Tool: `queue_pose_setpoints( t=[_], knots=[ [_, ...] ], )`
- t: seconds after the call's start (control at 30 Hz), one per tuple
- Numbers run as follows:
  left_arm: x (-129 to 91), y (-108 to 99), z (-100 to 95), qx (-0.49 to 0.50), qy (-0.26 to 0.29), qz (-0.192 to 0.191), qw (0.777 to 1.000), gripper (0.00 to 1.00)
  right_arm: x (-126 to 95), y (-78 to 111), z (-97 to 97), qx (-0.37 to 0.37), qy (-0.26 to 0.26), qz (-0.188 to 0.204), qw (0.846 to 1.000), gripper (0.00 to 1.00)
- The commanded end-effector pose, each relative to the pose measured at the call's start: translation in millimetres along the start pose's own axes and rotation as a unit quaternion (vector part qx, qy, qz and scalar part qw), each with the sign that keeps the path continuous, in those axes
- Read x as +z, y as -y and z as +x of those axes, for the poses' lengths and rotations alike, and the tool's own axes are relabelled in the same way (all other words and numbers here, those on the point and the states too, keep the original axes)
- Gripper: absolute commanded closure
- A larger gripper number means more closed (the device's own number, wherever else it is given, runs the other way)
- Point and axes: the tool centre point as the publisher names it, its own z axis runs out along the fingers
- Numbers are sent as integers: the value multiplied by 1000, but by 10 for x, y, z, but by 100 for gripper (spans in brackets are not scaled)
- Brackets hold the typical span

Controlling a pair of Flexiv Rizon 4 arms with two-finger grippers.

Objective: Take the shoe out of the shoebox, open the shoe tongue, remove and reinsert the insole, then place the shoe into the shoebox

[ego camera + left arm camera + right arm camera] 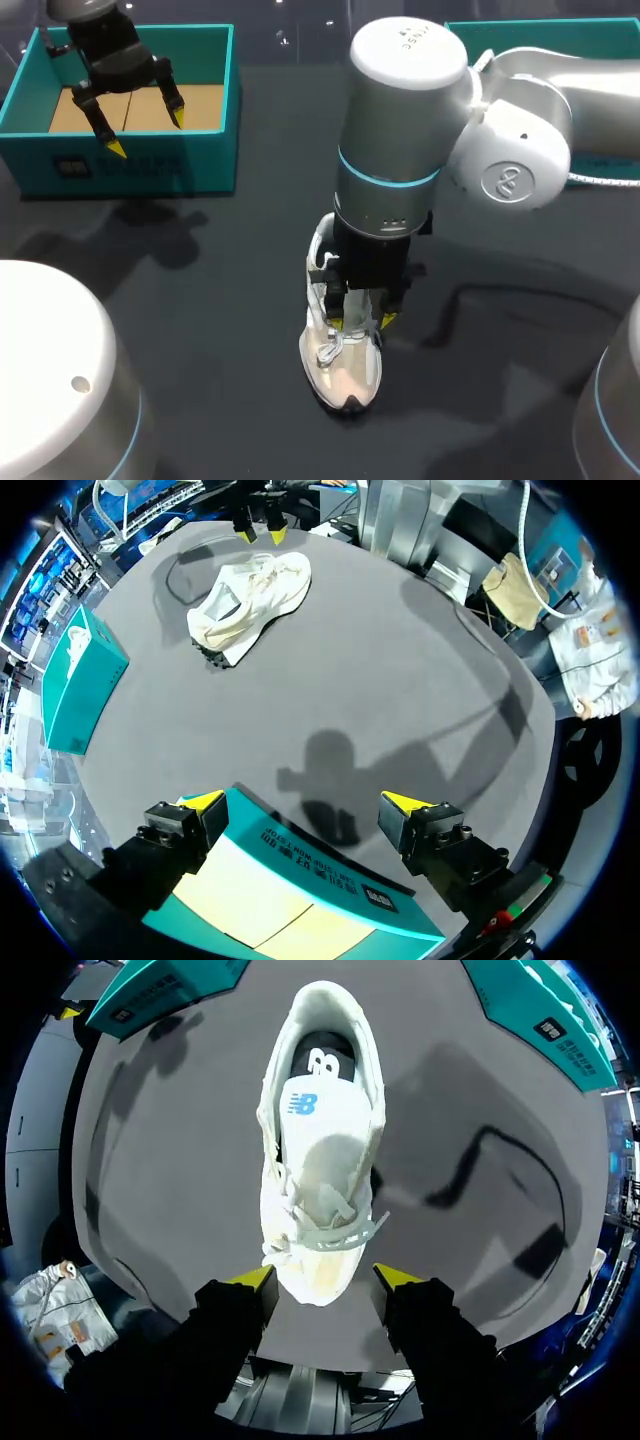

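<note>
My left arm is hanging over the shoebox, wrist pointing down, and the left pincer is holding its two fingers wide apart with nothing between them. The box's front wall is lying directly under that pincer, with the cardboard floor just behind it.

My right arm is coming in from the side and bending at the elbow, so its last link is standing nearly upright over the shoe. The right pincer is pointing straight down with its fingers spread. The shoe's toe is showing between the yellow tips, and the laces, tongue and heel are stretching away ahead of them. The shoe is resting sole-down on the dark table, well apart from the shoebox.

A blue logo is showing on the tongue and a white one on the dark insole. Dark print is running along the shoebox's front wall.
</note>
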Motion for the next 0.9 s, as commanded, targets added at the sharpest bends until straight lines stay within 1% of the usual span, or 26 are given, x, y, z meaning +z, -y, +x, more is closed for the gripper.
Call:
queue_pose_setpoints(
  t=[0.03,0.13,0.23,0.37,0.47,0.57,0.63,0.7,0.73,0.8,0.83,0.9],
  knots=[
    [-6,-4,-1,0,-1,0,1000,0,-93,177,-90,0,-4,-41,999,51],
    [-6,-4,-1,0,-1,0,1000,0,-135,199,-73,-2,5,-42,999,56],
    [-6,-4,-1,0,-1,0,1000,0,-158,145,-43,-15,14,-36,999,63],
    [-6,-4,-1,0,-1,0,1000,0,-176,39,-24,-24,24,-29,999,64],
    [-6,-4,-1,0,-1,0,1000,0,-200,-32,-18,-33,31,-32,998,64],
    [-6,-4,-1,0,-1,0,1000,0,-210,-120,-17,-42,35,-42,998,64],
    [-6,-4,-1,0,-1,0,1000,0,-202,-185,-22,-41,35,-47,997,67],
    [-6,-4,-1,0,-1,0,1000,0,-187,-235,-23,-42,31,-66,996,68],
    [-6,-4,-1,0,-1,0,1000,0,-176,-256,-19,-43,27,-75,996,69],
    [-6,-4,-1,0,-1,0,1000,0,-148,-308,-18,-44,21,-86,995,78],
    [-6,-4,-1,0,-1,0,1000,0,-131,-335,-18,-45,19,-89,995,80],
    [-6,-4,-1,0,-1,0,1000,0,-95,-395,-25,-48,14,-94,994,81]
  ],
)
